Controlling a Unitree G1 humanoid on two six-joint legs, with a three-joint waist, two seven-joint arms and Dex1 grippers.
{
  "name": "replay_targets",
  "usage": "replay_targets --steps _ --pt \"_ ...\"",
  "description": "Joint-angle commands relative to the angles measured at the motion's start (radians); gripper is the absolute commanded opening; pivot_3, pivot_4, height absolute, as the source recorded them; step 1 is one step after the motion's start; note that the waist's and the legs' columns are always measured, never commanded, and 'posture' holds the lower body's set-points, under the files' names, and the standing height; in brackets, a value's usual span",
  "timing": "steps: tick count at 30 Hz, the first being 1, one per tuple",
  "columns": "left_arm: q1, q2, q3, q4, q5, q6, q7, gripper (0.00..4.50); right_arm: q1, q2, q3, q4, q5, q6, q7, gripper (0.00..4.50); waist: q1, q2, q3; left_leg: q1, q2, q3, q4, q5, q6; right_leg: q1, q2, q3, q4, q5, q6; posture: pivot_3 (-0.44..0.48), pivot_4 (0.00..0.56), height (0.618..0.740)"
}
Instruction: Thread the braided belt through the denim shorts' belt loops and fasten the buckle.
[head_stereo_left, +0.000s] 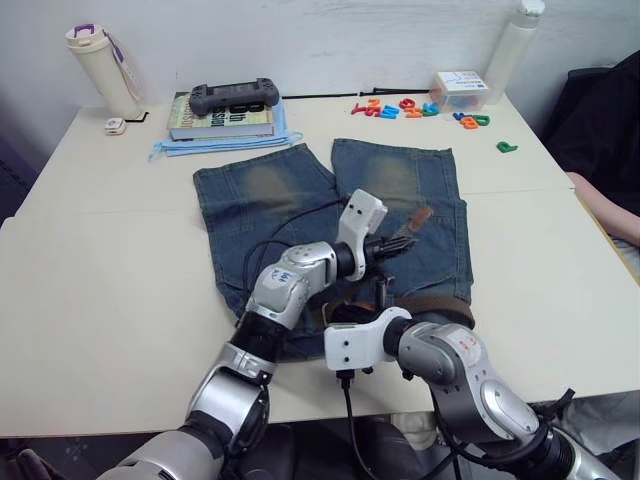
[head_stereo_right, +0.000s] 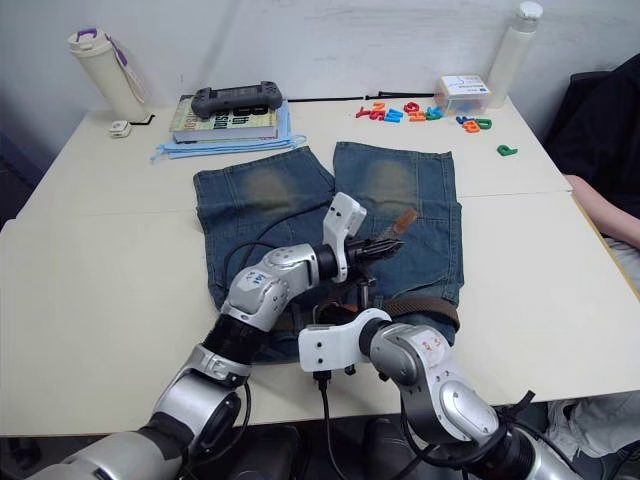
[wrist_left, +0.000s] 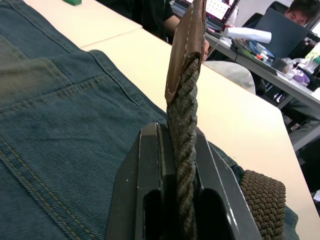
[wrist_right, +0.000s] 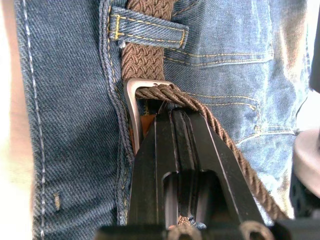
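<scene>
Already threaded round the waistband of the denim shorts (head_stereo_left: 330, 215), lying flat on the counter (head_stereo_left: 100, 260) with the waist toward the robot: the braided belt (wrist_right: 145, 55), passing under one of the belt loops (wrist_right: 147, 32) and running on to the buckle (wrist_right: 132, 107). Left pincer (wrist_left: 182, 165) pressed together on the belt's free end, pinching the braid just below the tan leather tip (head_stereo_left: 418, 217) and holding it up off the denim, slanting away over the right leg. Right pincer (wrist_right: 172, 120) down at the waistband front, right by the buckle; whether closed on the metal frame cannot be told. Strap already led through the frame, stretching from the buckle toward the left pincer, so long axis from waistband out over the right leg. Probably next: carrying the belt's end back to the left, past the buckle, while steadying the frame, then seating the prong. Left arm nearer the tip, right arm nearer the buckle.
</scene>
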Motion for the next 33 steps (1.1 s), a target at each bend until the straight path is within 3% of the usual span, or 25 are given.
replay_targets --steps 1,7,11,16,33 --pt "0.053 0.085 0.063 -0.23 -0.053 0.024 -0.048 0.0 0.075 0.004 0.021 0.067 0.048 0.043 0.092 0.02 -0.007 0.0 0.0 0.0 0.0 0.0 0.0 0.0 0.0 0.0 0.0 0.0 0.0 0.0 0.0 0.0 0.15 0.714" --pt "0.224 0.291 0.105 -0.508 -0.122 0.131 -0.118 0.0 0.066 0.043 -0.063 0.048 0.064 0.076 0.078 0.02 -0.053 0.002 0.002 0.0 0.008 0.0 -0.001 -0.001 -0.005 -0.004 0.001 0.001 0.003 -0.001 -0.003 0.0 0.15 0.714" --pt "0.29 0.372 0.112 -0.573 -0.125 0.138 -0.135 0.0 0.063 0.061 -0.105 0.048 0.077 0.086 0.06 0.02 -0.039 0.004 0.002 0.003 0.006 -0.002 -0.001 0.0 -0.007 0.0 0.001 -0.002 0.006 -0.002 -0.004 0.0 0.15 0.714" --pt "0.348 0.486 0.066 -0.61 -0.03 0.049 -0.169 0.0 0.054 0.082 -0.134 0.04 0.096 0.106 0.051 0.02 -0.03 0.003 0.002 0.002 0.002 -0.002 0.0 0.002 -0.004 0.0 0.0 -0.001 0.006 0.0 -0.003 0.0 0.15 0.714" --pt "0.476 0.591 0.041 -0.63 0.166 -0.122 -0.14 0.0 0.065 0.066 -0.288 -0.203 0.243 0.224 0.076 0.02 -0.029 0.003 0.004 -0.001 0.003 -0.002 -0.001 0.001 -0.004 -0.003 -0.004 -0.001 0.004 0.0 -0.003 0.0 0.15 0.714"
